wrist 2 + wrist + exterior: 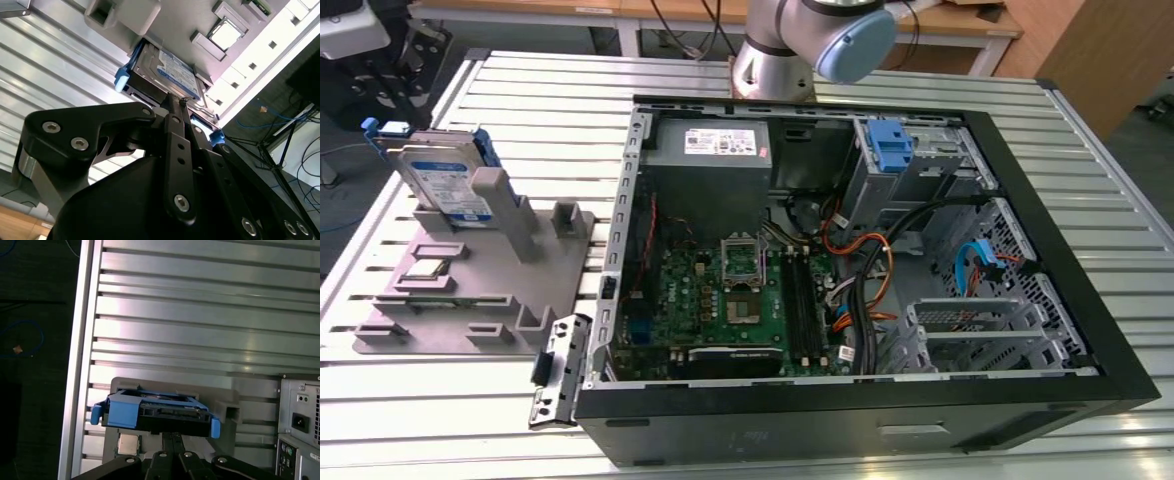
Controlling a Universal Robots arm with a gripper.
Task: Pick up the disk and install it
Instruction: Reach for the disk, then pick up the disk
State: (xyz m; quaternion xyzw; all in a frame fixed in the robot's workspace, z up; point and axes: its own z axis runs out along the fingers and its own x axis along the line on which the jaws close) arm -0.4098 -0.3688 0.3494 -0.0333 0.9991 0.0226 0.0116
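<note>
From the exterior view's left, the disk [438, 180] stands on edge in a slot of the grey fixture plate [480, 300], label facing out and blue rails at its sides. I judge it is propped upright so its top edge can be taken from above. A processor chip [427, 268] lies flat in its own pocket on the same plate, which rests on the slotted aluminium table [547, 110]. In the first wrist view the gripper [172, 436] looks down on the disk's upper edge. Its two finger bars lie against each other with nothing between them, so I read it as closed and empty, lined up over the drive but not holding it. The pickup is not yet made. Further right sits the open computer case [854, 410], lying on its side so the interior faces up for access. Inside it the grey power-supply box [714, 145] sits at the far edge with the motherboard [720, 300] nearer. The blue latch [890, 148] lies on top of the metal drive bay, well to the right of the power supply, and a metal drive cage [987, 330] sits toward the exterior view's right
</note>
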